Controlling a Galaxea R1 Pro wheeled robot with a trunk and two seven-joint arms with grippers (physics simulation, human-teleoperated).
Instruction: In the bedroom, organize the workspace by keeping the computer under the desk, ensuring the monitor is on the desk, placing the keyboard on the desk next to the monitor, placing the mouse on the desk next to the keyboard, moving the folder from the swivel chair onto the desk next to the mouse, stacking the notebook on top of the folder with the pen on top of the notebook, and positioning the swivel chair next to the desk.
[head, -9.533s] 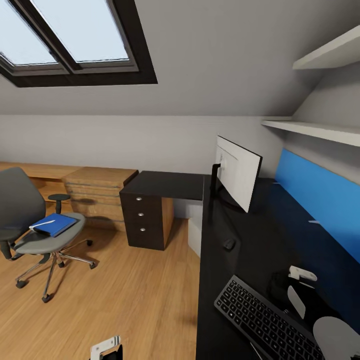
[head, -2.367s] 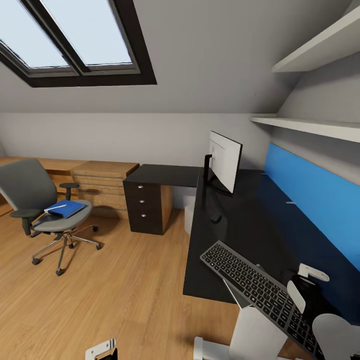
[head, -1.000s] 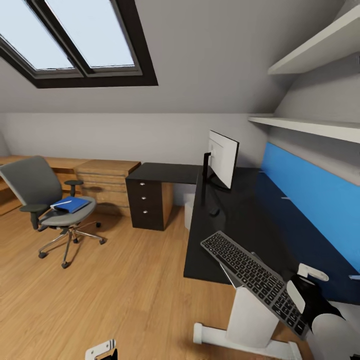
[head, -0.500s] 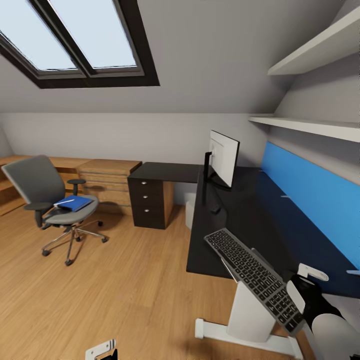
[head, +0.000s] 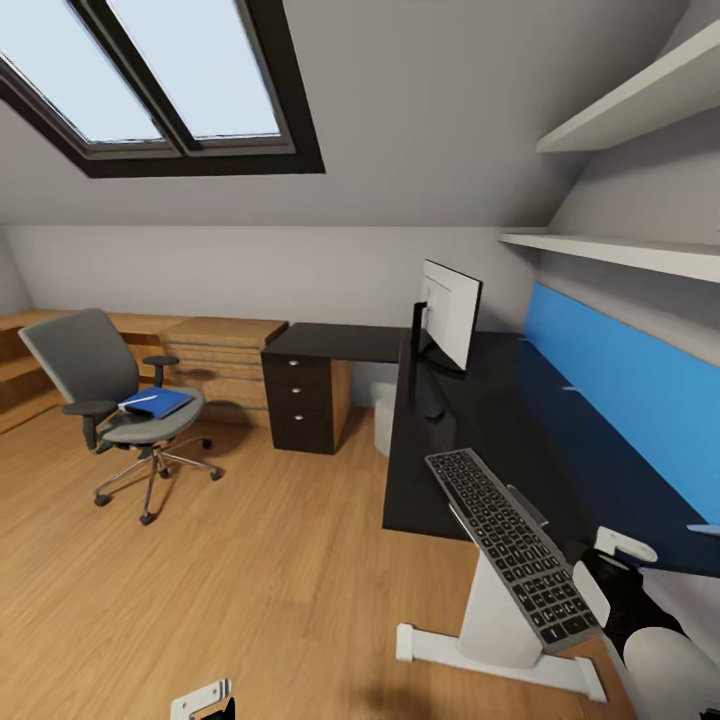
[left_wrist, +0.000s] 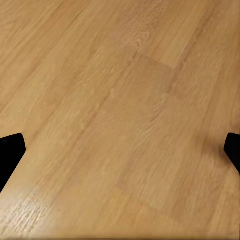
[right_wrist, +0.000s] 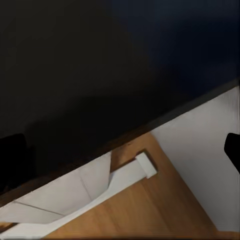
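The black desk (head: 500, 420) carries the monitor (head: 450, 315) and the small mouse (head: 433, 410). The keyboard (head: 510, 545) lies askew, its near half sticking out past the desk's end above the white leg, beside my right gripper (head: 612, 590). Contact between them is unclear. In the right wrist view the right gripper (right_wrist: 120, 155) is open over the desk edge (right_wrist: 125, 135). The blue folder (head: 157, 403) lies on the swivel chair (head: 100, 390). The pale computer (head: 382, 420) stands under the desk. My left gripper (left_wrist: 120, 155) hangs open over the floor. The notebook is hidden.
A black drawer unit (head: 305, 405) and a low wood unit (head: 215, 355) line the back wall. Wall shelves (head: 620, 255) hang above the blue panel (head: 620, 390). Open wood floor (head: 230, 580) lies between chair and desk.
The camera has backed away from the desk and turned, so the whole view shifted. The keyboard has swung to lie more along the desk's length and now overhangs the desk's end.
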